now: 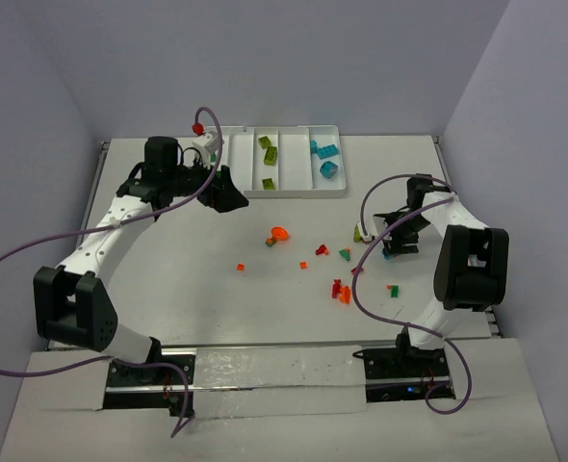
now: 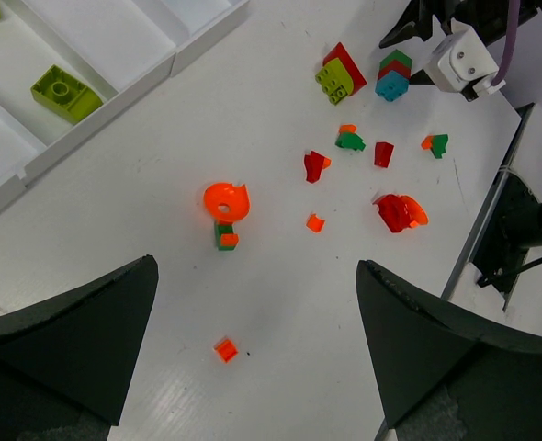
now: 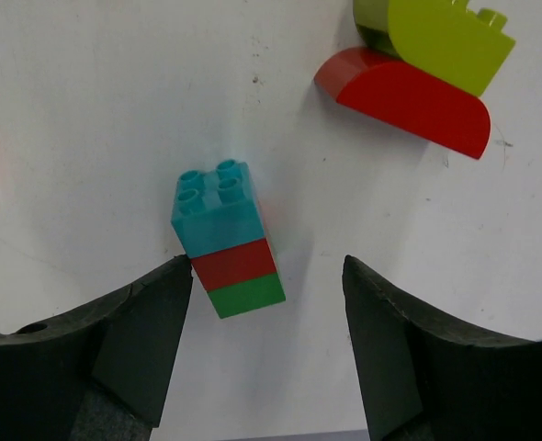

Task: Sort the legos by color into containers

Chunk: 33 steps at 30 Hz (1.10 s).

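Observation:
The white tray (image 1: 286,192) stands at the back centre. Lime bricks (image 1: 271,157) lie in one compartment and teal bricks (image 1: 327,168) in another. My left gripper (image 1: 228,196) is open and empty, just in front of the tray's left end. In the left wrist view a small orange brick (image 2: 225,349) shows between its fingers. My right gripper (image 3: 266,266) is open, low over a teal-red-green stack (image 3: 227,241). The stack lies close against the left finger (image 3: 152,322). A lime-and-red piece (image 3: 418,73) lies beyond it.
Loose bricks are scattered mid-table: an orange round piece on a green brick (image 1: 280,234), small orange bits (image 1: 240,267), red and green pieces (image 1: 345,254), a red-orange clump (image 1: 341,293) and a green-orange bit (image 1: 393,289). Grey walls enclose the table.

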{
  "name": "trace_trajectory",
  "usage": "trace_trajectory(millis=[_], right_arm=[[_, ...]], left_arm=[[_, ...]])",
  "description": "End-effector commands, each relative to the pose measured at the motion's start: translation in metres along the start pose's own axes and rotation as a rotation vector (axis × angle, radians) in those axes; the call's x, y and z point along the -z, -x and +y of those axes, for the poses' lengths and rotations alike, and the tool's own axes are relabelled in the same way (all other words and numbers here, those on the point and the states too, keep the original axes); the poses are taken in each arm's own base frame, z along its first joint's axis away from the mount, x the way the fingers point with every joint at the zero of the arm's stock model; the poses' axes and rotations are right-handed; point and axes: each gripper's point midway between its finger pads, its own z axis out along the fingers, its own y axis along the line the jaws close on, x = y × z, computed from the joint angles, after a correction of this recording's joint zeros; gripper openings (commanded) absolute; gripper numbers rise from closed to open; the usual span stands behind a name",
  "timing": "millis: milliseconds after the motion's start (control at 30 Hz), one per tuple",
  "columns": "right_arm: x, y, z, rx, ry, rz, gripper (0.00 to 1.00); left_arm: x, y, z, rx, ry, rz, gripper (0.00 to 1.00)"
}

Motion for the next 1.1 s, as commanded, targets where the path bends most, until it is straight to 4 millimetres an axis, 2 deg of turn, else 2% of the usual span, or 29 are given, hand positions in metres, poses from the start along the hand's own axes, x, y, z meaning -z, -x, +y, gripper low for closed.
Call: trace_trajectory(millis=[0, 233, 733, 1067], right_arm=[[-0.011, 0.008, 0.003, 0.016, 0.032, -0.019, 0.72], [-0.021, 0.005, 0.011, -0.009, 0.075, -0.011, 0.69], [-0.023, -0.003, 0.020, -0.086, 0.109, -0.001, 0.68], [-0.025, -0.007, 0.025, -0.108, 0.122, 0.008, 0.57]], left_arm=[[-0.001, 0.005, -0.003, -0.027, -0.020, 0.000, 0.99], [-0.002, 0.003, -0.002, -0.026, -0.019, 0.010, 0.99], [-0.002, 0.002, -0.003, -0.024, -0.026, 0.013, 0.99], [-0.004, 0.000, -0.002, -0.018, -0.029, 0.014, 0.99]])
